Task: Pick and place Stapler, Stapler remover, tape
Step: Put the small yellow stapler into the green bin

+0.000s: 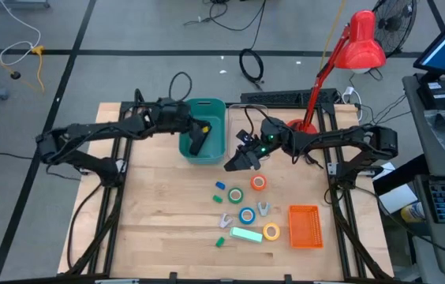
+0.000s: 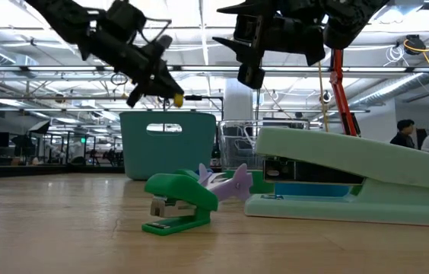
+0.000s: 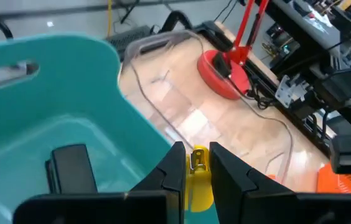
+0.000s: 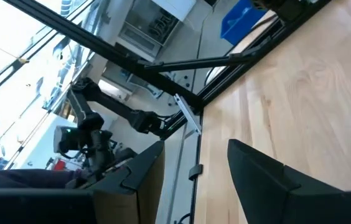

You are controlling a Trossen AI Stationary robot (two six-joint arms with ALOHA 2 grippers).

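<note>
My left gripper is pinching a small glossy yellow piece over the smooth teal bin. My right gripper is hanging spread and empty above the wood-grain table.

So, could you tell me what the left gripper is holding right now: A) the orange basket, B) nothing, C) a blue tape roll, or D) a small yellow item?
D: the left wrist view shows the left gripper shut on a small yellow item, held above the teal bin; its exact kind is unclear.
</note>
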